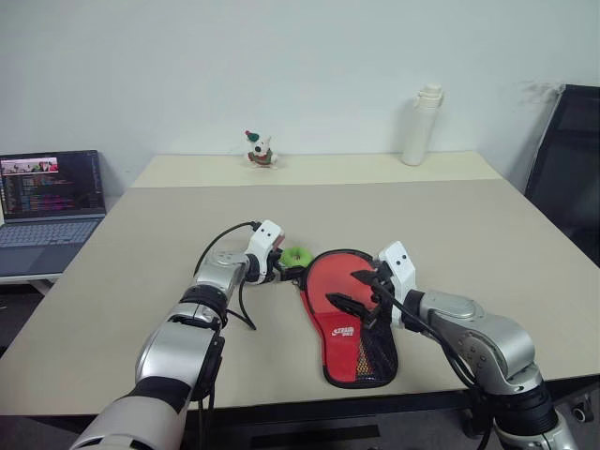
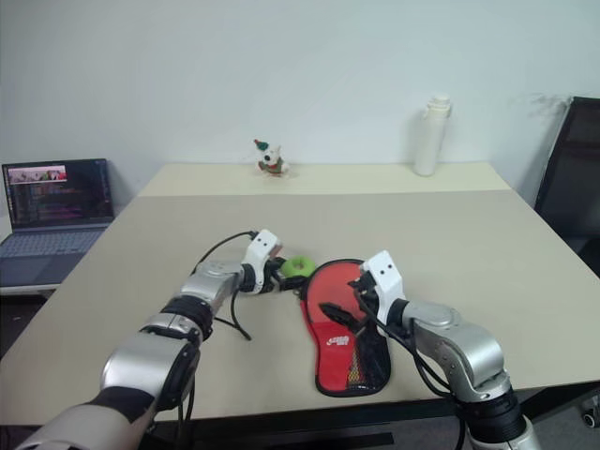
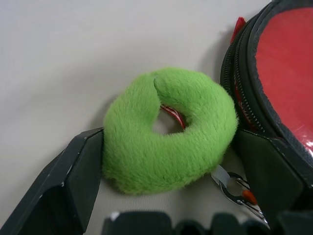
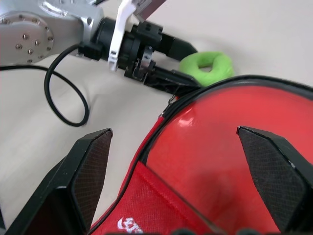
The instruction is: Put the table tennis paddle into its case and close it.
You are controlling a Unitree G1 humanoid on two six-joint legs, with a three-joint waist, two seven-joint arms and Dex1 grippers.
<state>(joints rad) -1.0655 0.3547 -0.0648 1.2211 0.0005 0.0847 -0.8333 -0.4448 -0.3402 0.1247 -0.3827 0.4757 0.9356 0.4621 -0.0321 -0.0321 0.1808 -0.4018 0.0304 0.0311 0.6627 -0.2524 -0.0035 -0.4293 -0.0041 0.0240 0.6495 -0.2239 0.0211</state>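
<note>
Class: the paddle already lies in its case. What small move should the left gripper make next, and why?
Probably close the left gripper on the green ring. Its open fingers already flank the ring, which hangs by the zipper of the case, so gripping it would let the arm pull the zip shut.

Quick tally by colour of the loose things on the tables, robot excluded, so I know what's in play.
Red: 1, the table tennis paddle inside the case
Red and black: 1, the case
Green: 1, the fuzzy ring pull
White: 2, the bottle and the small figurine with red and green trim
Dark grey: 1, the open laptop
Total: 6
</note>
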